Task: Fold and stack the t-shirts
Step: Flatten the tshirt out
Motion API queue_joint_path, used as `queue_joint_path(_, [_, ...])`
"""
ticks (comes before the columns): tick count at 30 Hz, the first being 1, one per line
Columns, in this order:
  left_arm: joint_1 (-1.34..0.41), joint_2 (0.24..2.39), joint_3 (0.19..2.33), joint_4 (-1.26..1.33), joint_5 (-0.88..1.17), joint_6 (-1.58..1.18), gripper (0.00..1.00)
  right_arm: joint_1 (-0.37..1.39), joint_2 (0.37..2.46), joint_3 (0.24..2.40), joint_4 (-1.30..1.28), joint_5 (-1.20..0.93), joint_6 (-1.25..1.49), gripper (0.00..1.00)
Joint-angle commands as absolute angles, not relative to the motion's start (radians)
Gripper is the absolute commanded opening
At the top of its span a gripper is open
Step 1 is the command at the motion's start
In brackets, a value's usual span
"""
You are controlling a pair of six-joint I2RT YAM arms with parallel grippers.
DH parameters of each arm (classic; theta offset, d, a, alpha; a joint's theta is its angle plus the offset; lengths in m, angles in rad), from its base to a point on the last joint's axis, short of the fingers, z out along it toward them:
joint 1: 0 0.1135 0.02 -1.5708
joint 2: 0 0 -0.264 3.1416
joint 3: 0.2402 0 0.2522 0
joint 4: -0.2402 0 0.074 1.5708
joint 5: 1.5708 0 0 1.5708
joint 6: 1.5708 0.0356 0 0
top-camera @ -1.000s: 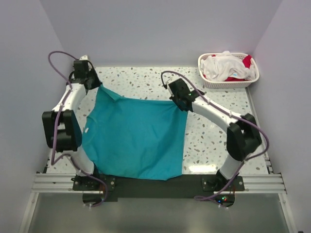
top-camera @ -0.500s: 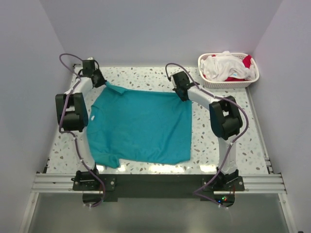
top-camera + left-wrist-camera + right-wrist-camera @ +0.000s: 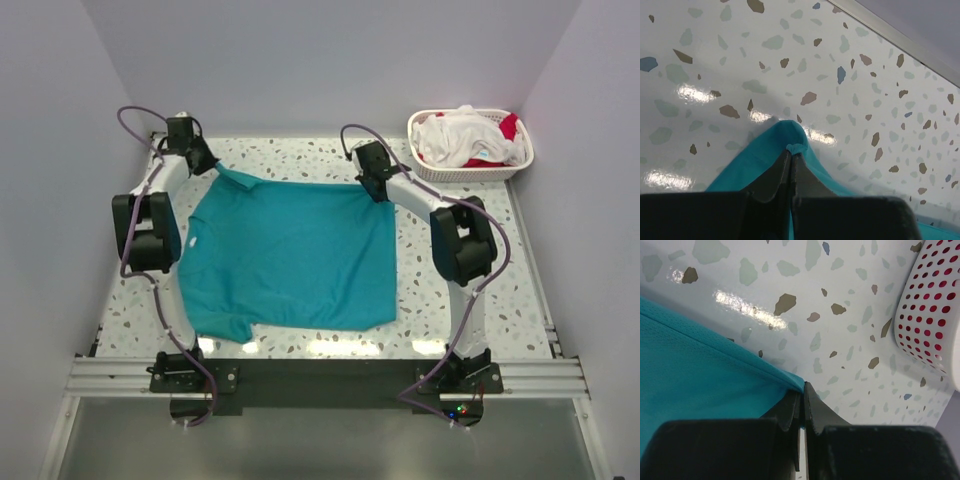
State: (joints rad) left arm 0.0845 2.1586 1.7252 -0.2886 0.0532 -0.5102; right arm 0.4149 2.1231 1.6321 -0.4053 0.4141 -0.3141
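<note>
Teal t-shirt (image 3: 290,255) lies flat because the left gripper (image 3: 791,149) and right gripper (image 3: 803,388) each pinch a far corner, seemingly stretching it for folding.

- The tee (image 3: 290,255) is seen in plain teal, with no print showing.
- The table (image 3: 450,290) is shown glossy white, flecked with grey, brown and blue chips.
- The basket (image 3: 470,172) is seen in white, dotted with holes; red is glimpsed through them in the right wrist view.
- The tees (image 3: 455,135) inside are shown white and red.
- The arms (image 3: 412,193) are finished white with black joints, and purple cables (image 3: 121,122) are looped off them.
</note>
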Motion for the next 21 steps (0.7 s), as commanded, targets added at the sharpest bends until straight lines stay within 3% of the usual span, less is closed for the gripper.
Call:
queue_joint_path(1, [0.091,2.051,1.678,-0.302,0.020,-0.546,0.00,0.403,2.062,1.655,-0.419,0.428,-0.291,0.00])
queue_joint_path(13, [0.092,1.751,1.418,-0.345,-0.067,-0.577,0.00,0.407,1.901,1.496,-0.463,0.411,-0.255,0.00])
queue_joint_path(21, [0.095,1.701,1.266,-0.319,-0.071,-0.595,0.00,0.437,1.870,1.405,-0.488,0.393,-0.224,0.00])
